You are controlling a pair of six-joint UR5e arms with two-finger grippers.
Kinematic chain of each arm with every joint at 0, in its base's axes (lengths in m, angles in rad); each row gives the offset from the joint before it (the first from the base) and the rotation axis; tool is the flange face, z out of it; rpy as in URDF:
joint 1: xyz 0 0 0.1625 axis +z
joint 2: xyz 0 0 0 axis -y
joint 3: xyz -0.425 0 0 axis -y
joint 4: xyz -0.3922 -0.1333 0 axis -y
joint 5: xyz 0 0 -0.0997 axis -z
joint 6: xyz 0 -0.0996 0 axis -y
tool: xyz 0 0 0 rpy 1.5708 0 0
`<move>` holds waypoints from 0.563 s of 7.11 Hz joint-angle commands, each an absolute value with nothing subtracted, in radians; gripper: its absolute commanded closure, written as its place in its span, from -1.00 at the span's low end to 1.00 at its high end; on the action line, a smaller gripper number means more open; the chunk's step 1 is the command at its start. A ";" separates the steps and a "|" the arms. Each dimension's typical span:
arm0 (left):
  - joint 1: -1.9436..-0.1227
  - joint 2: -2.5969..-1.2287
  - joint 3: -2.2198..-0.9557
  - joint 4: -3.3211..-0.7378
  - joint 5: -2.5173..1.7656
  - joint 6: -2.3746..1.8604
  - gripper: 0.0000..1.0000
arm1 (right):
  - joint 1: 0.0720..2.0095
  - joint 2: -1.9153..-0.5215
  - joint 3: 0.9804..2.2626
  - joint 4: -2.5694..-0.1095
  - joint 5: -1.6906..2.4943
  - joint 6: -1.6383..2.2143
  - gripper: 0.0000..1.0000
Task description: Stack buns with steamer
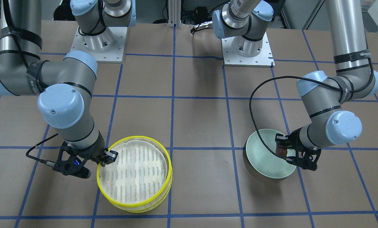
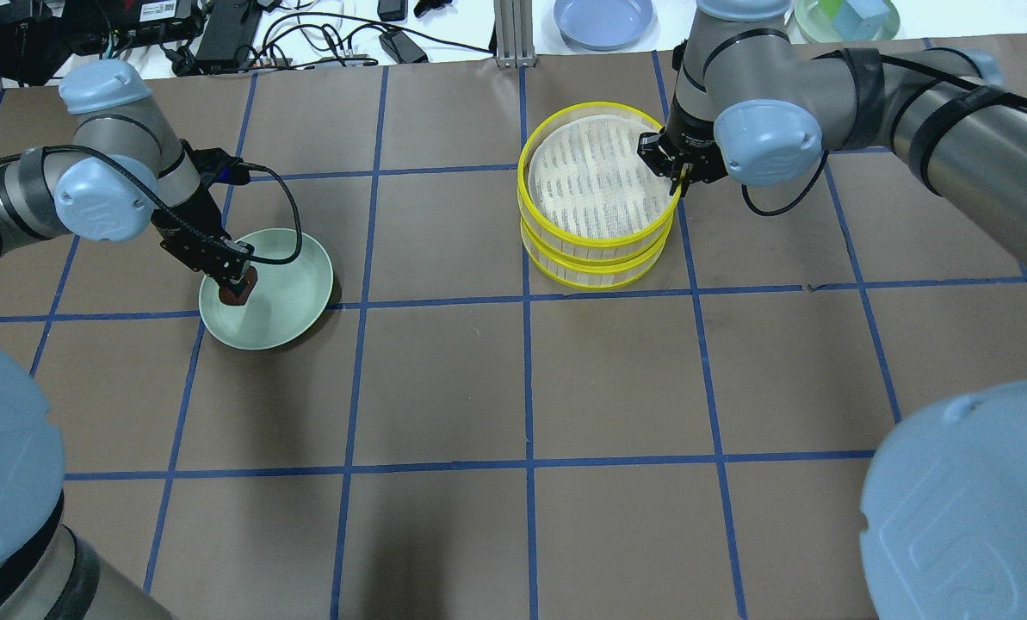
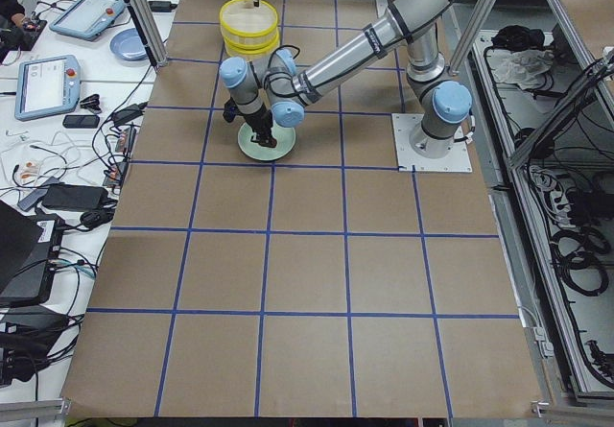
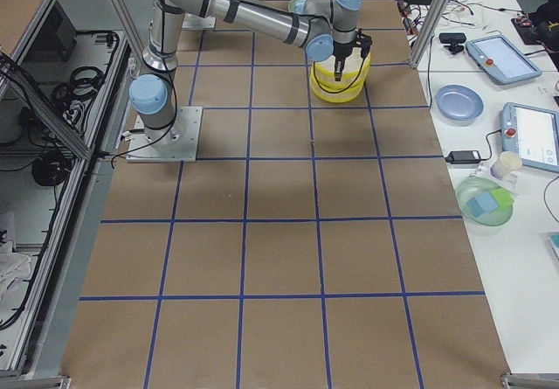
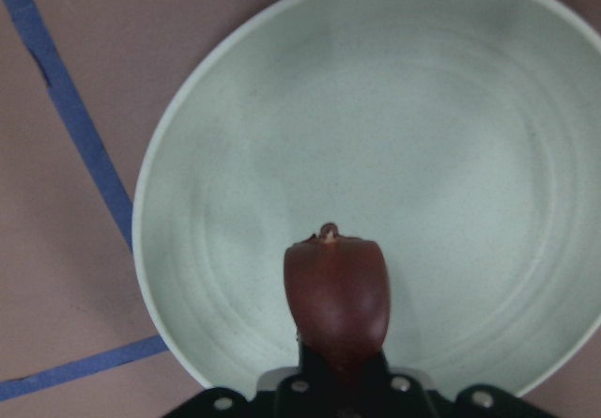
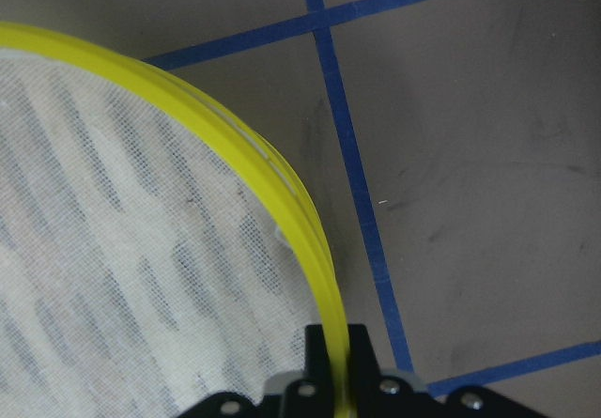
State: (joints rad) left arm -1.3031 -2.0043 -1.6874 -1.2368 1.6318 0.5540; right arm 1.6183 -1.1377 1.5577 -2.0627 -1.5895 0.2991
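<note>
My left gripper (image 2: 238, 289) is shut on the dark reddish-brown bun (image 2: 237, 298) and holds it just over the pale green plate (image 2: 293, 284), near its rim. The left wrist view shows the bun (image 5: 336, 291) between the fingers above the plate (image 5: 376, 108), which holds nothing else. The yellow steamer (image 2: 599, 244) stands as two stacked tiers with a white mesh cloth on top. My right gripper (image 2: 676, 176) is shut on the top tier's rim (image 6: 282, 202). The cream-white bun is out of view.
The brown table has a grid of blue tape lines. A blue plate (image 2: 603, 17) and a green bowl with coloured blocks (image 2: 849, 17) sit on the white bench beyond the far edge, among cables. Both arm bases (image 1: 247, 47) stand at the robot's side.
</note>
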 commanded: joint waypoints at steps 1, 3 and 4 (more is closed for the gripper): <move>-1.313 -1.962 -1.686 -1.268 1.634 0.552 1.00 | 1.618 -1.135 1.559 -2.046 -1.589 0.307 1.00; -1.318 -1.945 -1.687 -1.313 1.629 0.549 1.00 | 1.618 -1.135 1.559 -2.022 -1.589 0.305 0.94; -1.318 -1.944 -1.686 -1.310 1.626 0.549 1.00 | 1.618 -1.135 1.559 -2.028 -1.588 0.305 0.75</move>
State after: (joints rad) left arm -1.3165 -1.9494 -1.6868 -1.2998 1.6293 0.5502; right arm 1.6183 -1.1348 1.5585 -2.0262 -1.5885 0.3053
